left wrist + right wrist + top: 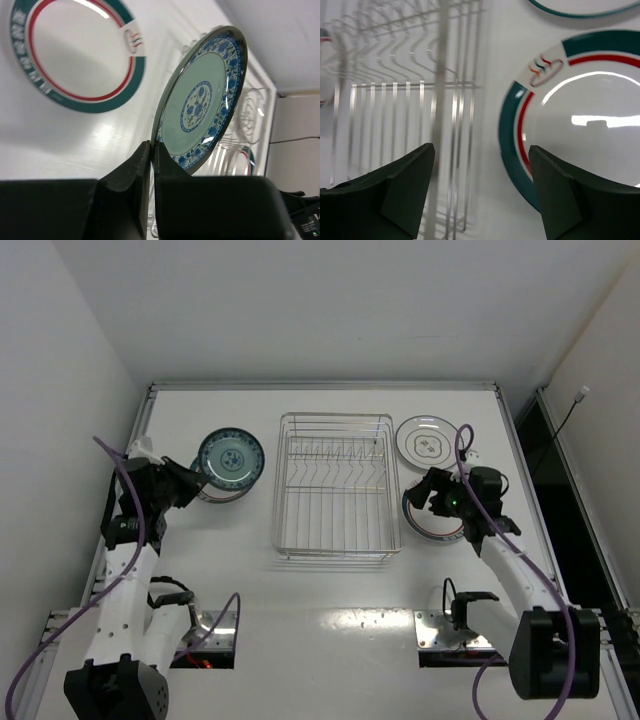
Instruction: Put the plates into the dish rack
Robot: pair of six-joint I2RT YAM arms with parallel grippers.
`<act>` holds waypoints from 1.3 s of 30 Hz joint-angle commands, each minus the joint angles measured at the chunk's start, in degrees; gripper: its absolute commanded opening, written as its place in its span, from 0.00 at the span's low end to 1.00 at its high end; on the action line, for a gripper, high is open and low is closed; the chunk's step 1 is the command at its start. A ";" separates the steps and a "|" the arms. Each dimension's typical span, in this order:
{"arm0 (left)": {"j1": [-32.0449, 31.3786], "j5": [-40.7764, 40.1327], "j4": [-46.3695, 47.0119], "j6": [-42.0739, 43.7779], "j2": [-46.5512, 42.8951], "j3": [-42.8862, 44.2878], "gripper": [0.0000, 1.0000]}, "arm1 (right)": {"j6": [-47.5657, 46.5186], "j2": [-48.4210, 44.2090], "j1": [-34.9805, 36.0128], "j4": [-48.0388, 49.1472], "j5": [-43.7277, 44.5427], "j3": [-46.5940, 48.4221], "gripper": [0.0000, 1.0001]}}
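Table [330, 590]: dish rack [335, 490], probably four plates [428, 440].

From the top view we look down from above and behind onto the whole bench [330, 640], with its near edge at the bottom. The rack [330, 510] sits mid-frame and looks small from this far off. The left wrist view sits just behind the left hand [151, 146]. It is very near and faces low across the bench, past the blue plate [202, 100] and a banded plate [75, 55], toward the blurred rack. The right wrist view looks steeply down between the fingers of the right hand [480, 150], close over the rack's right side and a second banded plate [580, 125]. All three views share the rack.
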 commanded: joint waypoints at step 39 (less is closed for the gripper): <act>-29.99 8.17 25.54 -9.94 10.05 1.21 0.00 | 20.98 6.05 23.71 30.68 -23.28 7.44 0.75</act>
